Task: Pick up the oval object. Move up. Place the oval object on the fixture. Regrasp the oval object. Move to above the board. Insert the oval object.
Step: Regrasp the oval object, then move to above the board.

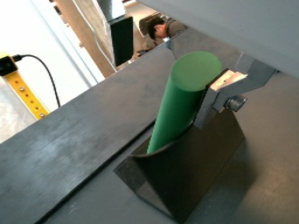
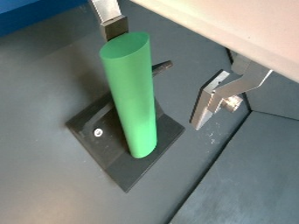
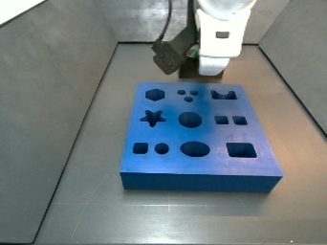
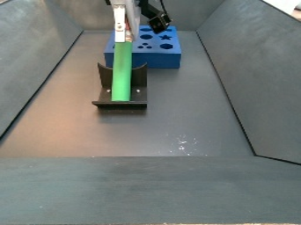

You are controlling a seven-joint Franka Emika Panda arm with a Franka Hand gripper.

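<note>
Looks like a robotics lab test cell, not a home or shop. The tabletop [image 4: 177, 123] is a bare dark grey floor boxed in by sloped metal walls [image 4: 235, 61]. Beyond the wall, away from the gripper [image 2: 163, 66] fingers [image 2: 216, 101], a wrist view shows a yellow perforated rail [image 1: 24, 87] with a black cable [image 1: 52, 74], plus clutter.

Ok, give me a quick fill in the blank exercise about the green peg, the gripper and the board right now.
1. The oval object stands on the ___, leaning a little.
2. The gripper has its fingers on either side of the oval object, and its jaws are ___.
3. The colour of the board is ___.

Missing words: fixture; open; blue
</note>
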